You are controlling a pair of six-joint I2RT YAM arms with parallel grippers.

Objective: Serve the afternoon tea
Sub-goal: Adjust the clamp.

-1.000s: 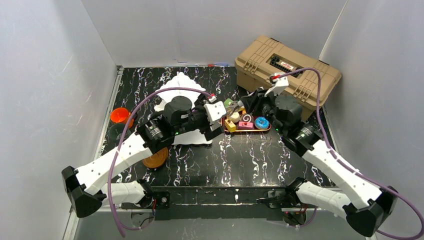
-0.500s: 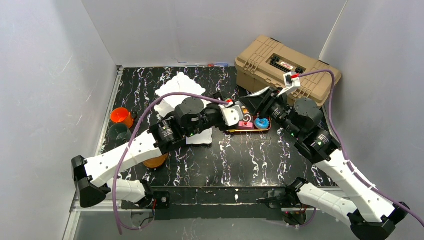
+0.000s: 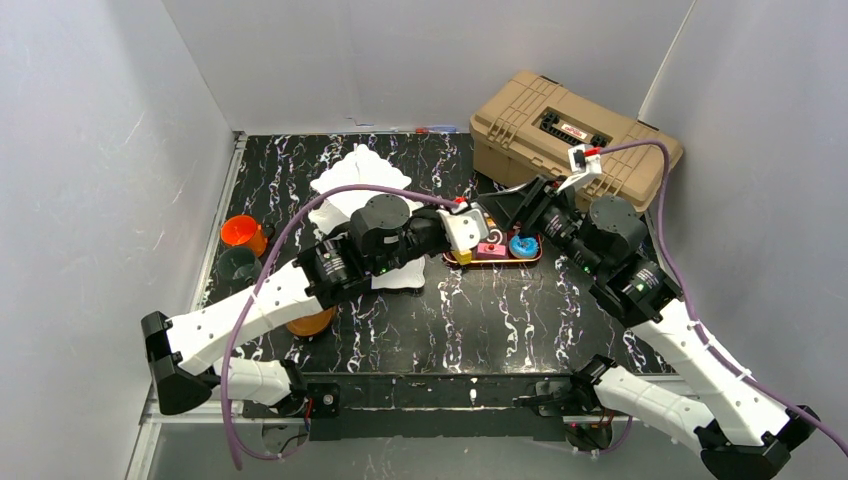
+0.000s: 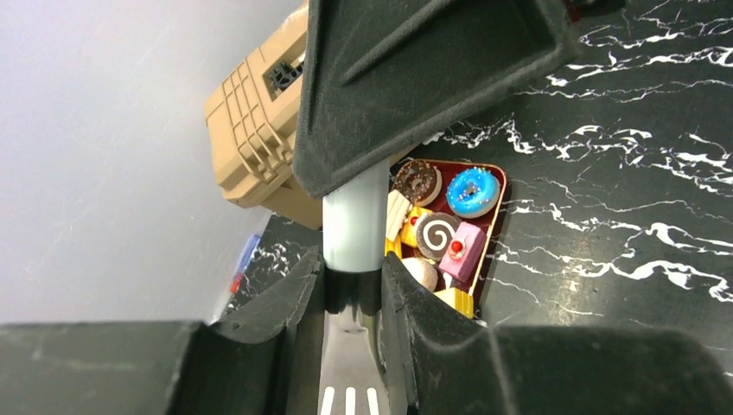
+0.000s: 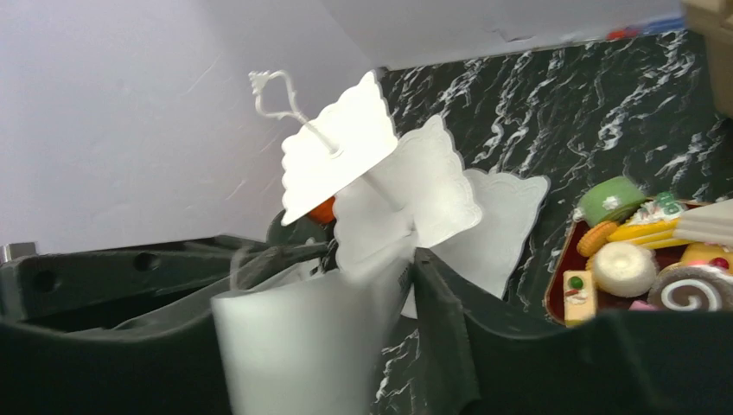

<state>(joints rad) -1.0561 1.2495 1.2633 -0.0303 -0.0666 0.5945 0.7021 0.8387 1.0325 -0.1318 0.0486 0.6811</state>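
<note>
There was one white three-tier stand [image 3: 355, 165] at upper centre, one orange cup [image 3: 240, 232] and one dark cup [image 3: 236, 265] at left, one brown saucer [image 3: 312, 323] showing lower left, one red tray [image 3: 500, 262] bearing one blue donut [image 4: 472, 191] and one chocolate donut [image 4: 417, 180] among partly hidden pastries, one tan toolbox [image 3: 575, 135] and one pair of metal tongs [image 4: 350, 380].

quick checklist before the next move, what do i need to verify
1. Left pincer closed on the metal tongs: ok, fingers press both sides.
2. Right pincer let go of the tongs: ok, it is opening.
3. Tong tips: cannot tell, hidden.
4. Pastry tray flat, pastries inside: ok.
5. Three-tier stand standing: ok.
6. Orange cup apart from the left arm: ok.
</note>
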